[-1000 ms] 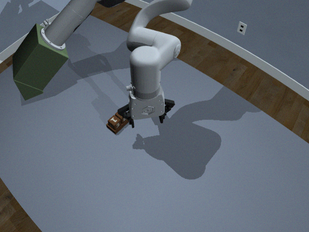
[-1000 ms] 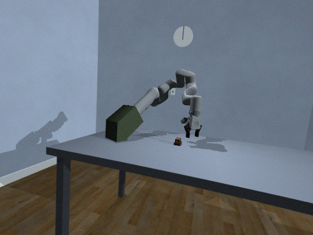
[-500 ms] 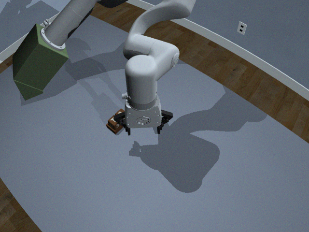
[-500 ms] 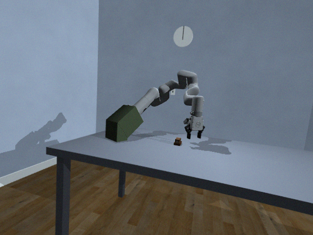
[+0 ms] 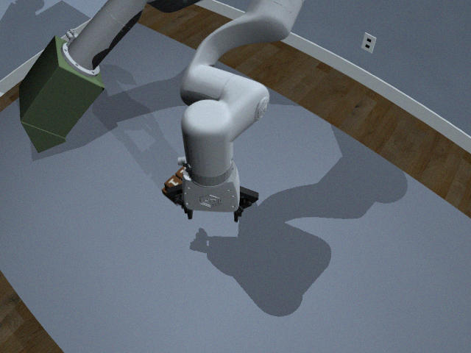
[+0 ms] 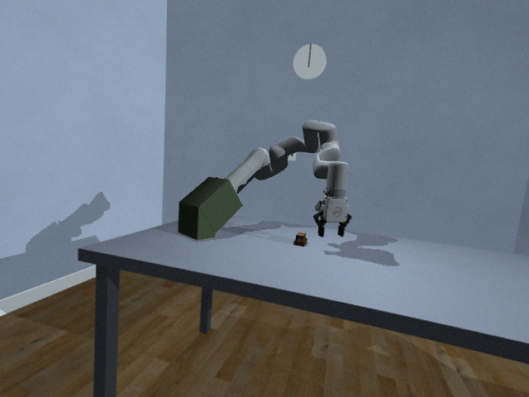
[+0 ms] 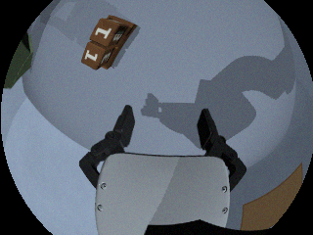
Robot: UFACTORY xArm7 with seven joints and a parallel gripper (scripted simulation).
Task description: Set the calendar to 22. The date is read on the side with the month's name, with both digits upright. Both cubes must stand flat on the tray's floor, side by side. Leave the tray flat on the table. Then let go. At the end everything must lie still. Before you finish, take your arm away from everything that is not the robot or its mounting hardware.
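Over there, near the table's point(image 5: 125, 281) point(image 6: 264, 265) point(image 7: 161, 64) left end and toward its far edge, a green block point(image 5: 57, 96) point(image 6: 209, 209) point(image 7: 20, 64) carries the arm's base — then the brown calendar point(image 5: 174, 183) point(image 6: 300, 239) point(image 7: 109, 41), further from the left corner — and right of it the tool point(image 5: 213, 219) point(image 6: 331, 235) point(image 7: 166, 115), fingers spread, above the table.

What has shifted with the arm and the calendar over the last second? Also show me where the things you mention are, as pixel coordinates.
The white jointed arm point(image 5: 207, 140) point(image 6: 337, 179) has moved toward the bottom and slightly left of the top view, and rightward in the exterior view. Nothing was taken hold of or let go; the black jaws remain open. The brown numbered cubes point(image 5: 173, 182) point(image 6: 301, 236) point(image 7: 104, 33) and brown tray point(image 6: 299, 244) point(image 7: 131, 28) look unmoved.
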